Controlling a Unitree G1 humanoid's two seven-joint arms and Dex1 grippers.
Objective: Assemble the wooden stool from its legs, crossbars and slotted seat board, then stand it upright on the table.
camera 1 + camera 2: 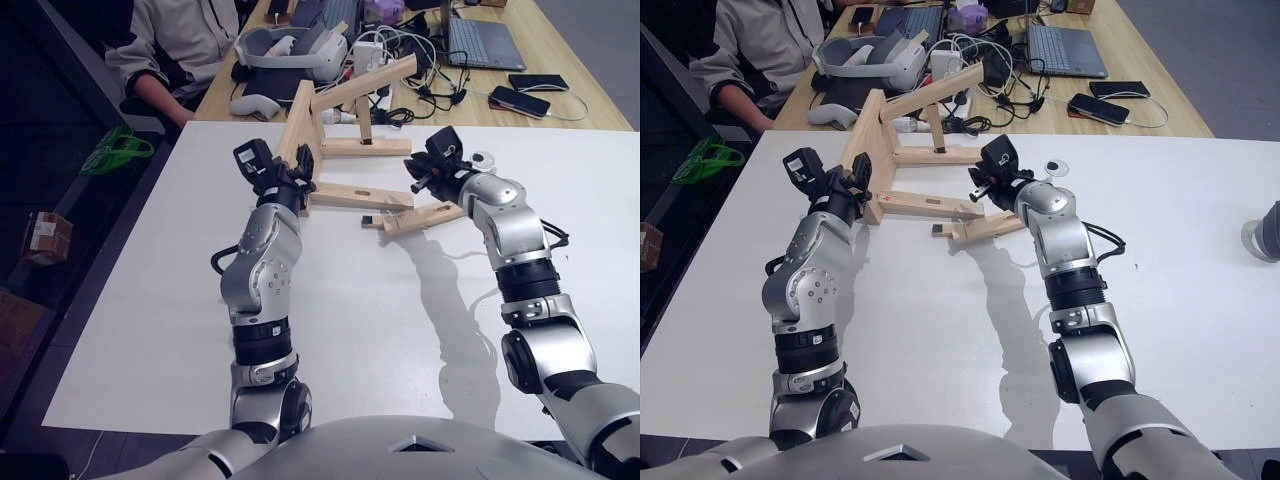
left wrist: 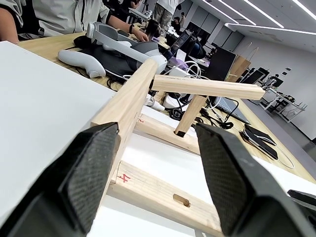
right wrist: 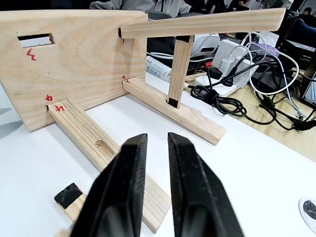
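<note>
Stool [image 1: 362, 146] half-built, on its side on the bench [image 1: 400, 330]; left tool [image 2: 160, 175] wide around the seat board [image 1: 298, 130]; right tool [image 3: 157, 143] narrow, empty; fitting the loose leg [image 1: 425, 214] seems next.

White headset [image 1: 290, 48], laptop [image 1: 485, 45], dark phone [image 1: 519, 101], tangled cables [image 1: 432, 93]

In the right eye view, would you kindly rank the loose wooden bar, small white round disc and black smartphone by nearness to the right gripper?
1. Loose wooden bar, just under the right gripper.
2. Small white round disc, on the table to its right.
3. Black smartphone, far back on the wooden desk.
</note>
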